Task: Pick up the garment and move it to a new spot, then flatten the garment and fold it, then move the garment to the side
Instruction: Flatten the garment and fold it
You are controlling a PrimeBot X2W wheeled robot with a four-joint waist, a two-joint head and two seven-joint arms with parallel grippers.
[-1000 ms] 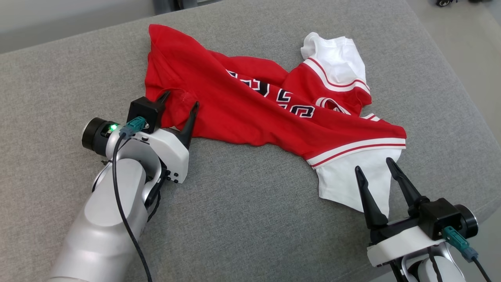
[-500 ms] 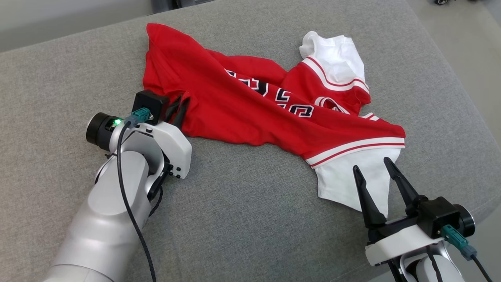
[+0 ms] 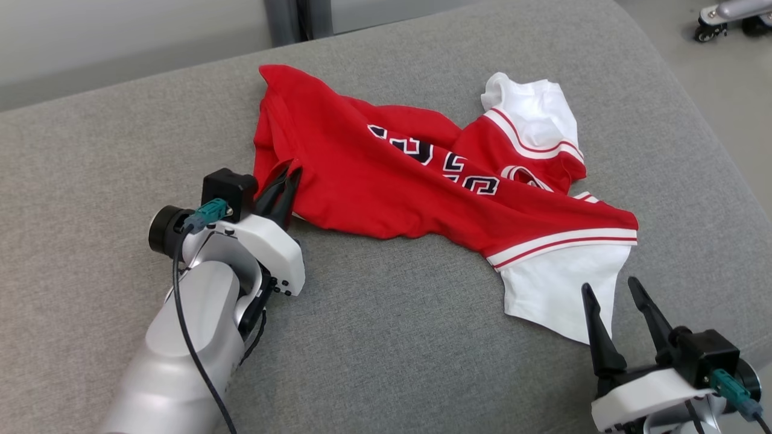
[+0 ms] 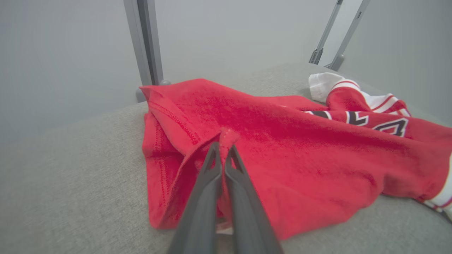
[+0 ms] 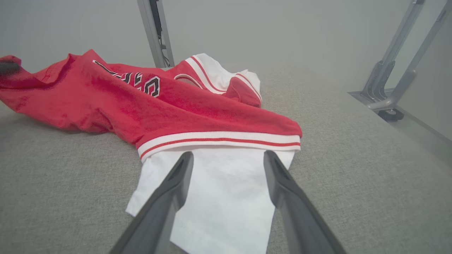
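Black white-outlined block lettering (image 3: 479,184) across front of red-and-white fabric jersey (image 3: 362,193): creased, partly folded under, seen at a slant. Characters not legible; nothing readable.

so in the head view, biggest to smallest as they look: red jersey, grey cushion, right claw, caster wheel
1. grey cushion
2. red jersey
3. right claw
4. caster wheel, which is far off while the claw is close, so looks only

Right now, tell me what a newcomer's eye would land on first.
The crumpled red and white jersey sprawled across the grey cushion. At its left edge the left gripper is shut on a pinch of red fabric; the right gripper is poised open at the white part nearest the robot.
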